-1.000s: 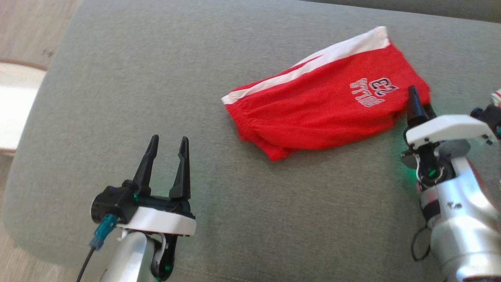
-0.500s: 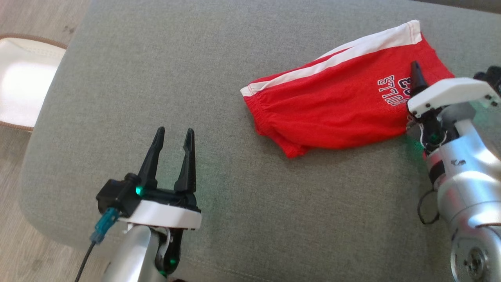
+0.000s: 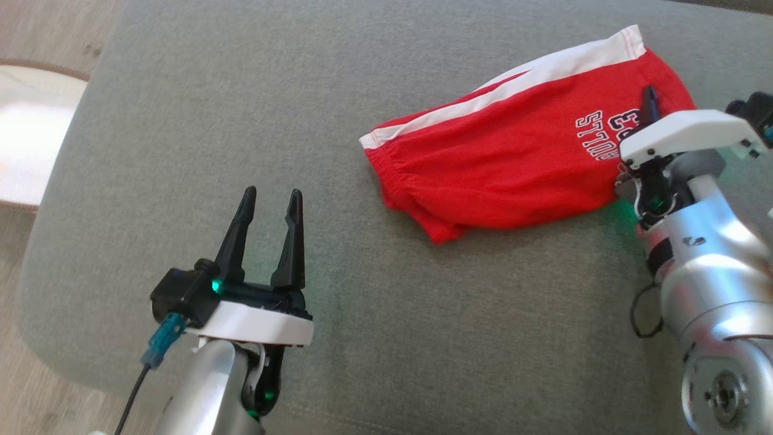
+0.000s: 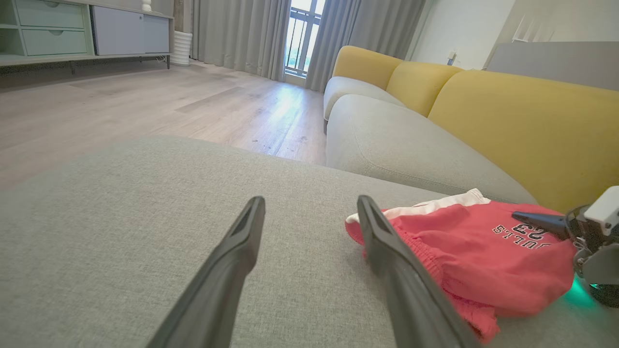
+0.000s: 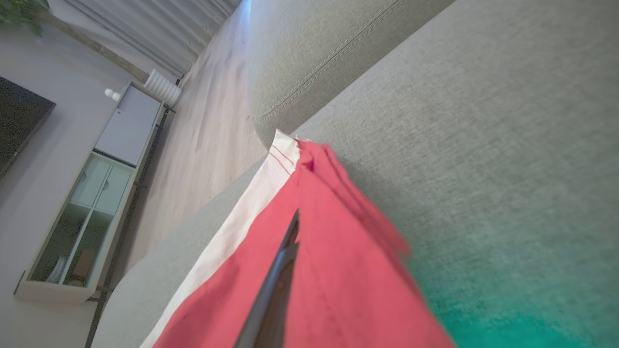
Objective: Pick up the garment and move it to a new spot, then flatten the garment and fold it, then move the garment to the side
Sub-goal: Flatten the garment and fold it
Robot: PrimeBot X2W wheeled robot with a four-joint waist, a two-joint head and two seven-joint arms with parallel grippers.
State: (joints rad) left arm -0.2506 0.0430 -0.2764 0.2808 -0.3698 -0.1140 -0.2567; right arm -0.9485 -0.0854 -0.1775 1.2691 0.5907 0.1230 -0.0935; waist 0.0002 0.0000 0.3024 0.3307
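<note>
shorts (image 3: 513, 169), soft and floppy on the cushion (image 3: 241, 90), are pinched at one edge by the right gripper (image 3: 649, 106), while the left gripper (image 3: 269, 208) has its fingers apart.

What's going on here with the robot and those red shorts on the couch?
A two-armed robot is handling red shorts that lie on a grey sofa cushion. Its right gripper is shut on the shorts' edge beside the printed lettering, pinching the fabric. The left gripper is open above bare cushion, apart from the shorts, which lie fairly flat, folded in half.
</note>
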